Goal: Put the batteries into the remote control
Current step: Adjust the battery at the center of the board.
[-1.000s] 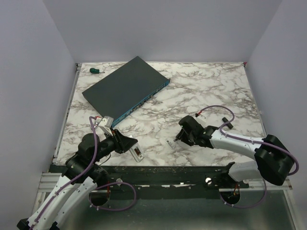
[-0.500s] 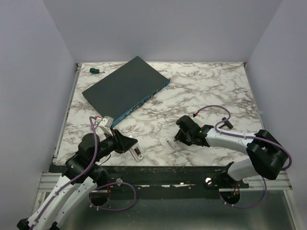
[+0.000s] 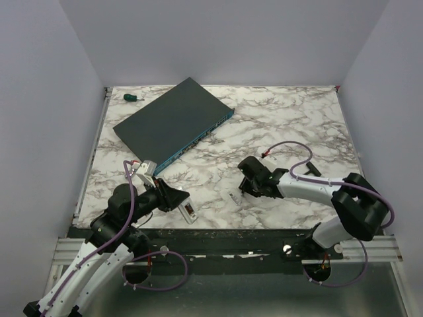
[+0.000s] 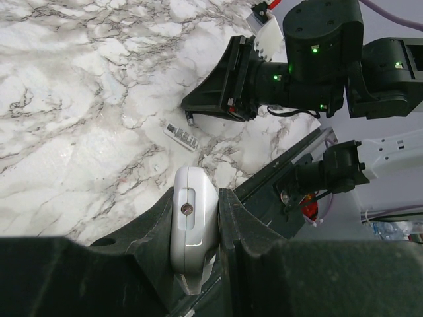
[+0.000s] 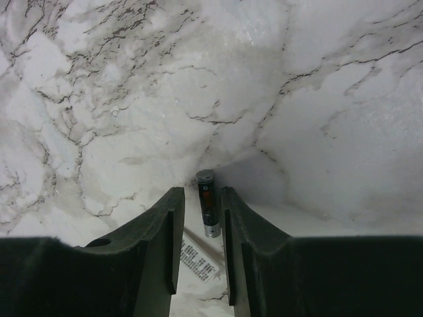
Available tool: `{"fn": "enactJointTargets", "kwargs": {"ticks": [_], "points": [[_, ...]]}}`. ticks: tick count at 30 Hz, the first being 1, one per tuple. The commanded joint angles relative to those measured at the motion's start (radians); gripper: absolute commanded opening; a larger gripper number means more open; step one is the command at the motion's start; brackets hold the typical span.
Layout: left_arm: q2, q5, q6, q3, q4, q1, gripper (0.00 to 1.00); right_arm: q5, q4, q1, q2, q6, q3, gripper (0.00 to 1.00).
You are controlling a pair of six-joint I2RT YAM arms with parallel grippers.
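Green-handled tool (image 3: 132, 98): just beyond the far left corner of the dark flat box (image 3: 173, 125), close to the back left corner of the marble table (image 3: 284, 119).
Dark flat box: lying flat and skewed, blue edge facing right and near.
Left gripper (image 4: 196, 201): nearward of the box's near corner; jaws pinching the remote control (image 4: 192, 228) by its long sides.
Remote control: held on edge, nearward of the box's blue edge, right at the table's near rim.
White strip (image 4: 181, 137): flat on the marble, nearward and right of the box, between the two grippers.
Right gripper (image 5: 200, 195): right of the strip, low over the marble; jaws slightly apart, one finger on each side of a battery (image 5: 209, 198), a thin gap showing on one side.
Open room: bare marble from the box's blue edge out to a black object near the table's right rim.
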Motion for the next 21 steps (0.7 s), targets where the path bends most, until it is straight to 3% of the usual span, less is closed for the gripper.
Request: {"fn": "enactJointTargets", "kwargs": {"ticks": [1,21], "points": [[-0.009,0.005,0.01,0.023,0.013,0.006,0.0,0.054,-0.084,0.004,0.056,-0.043,0.028,0.34],[-0.018,0.003,0.001,0.019,0.011,0.007,0.0,0.079,-0.276,0.015,0.173,-0.192,0.159,0.31]]}}
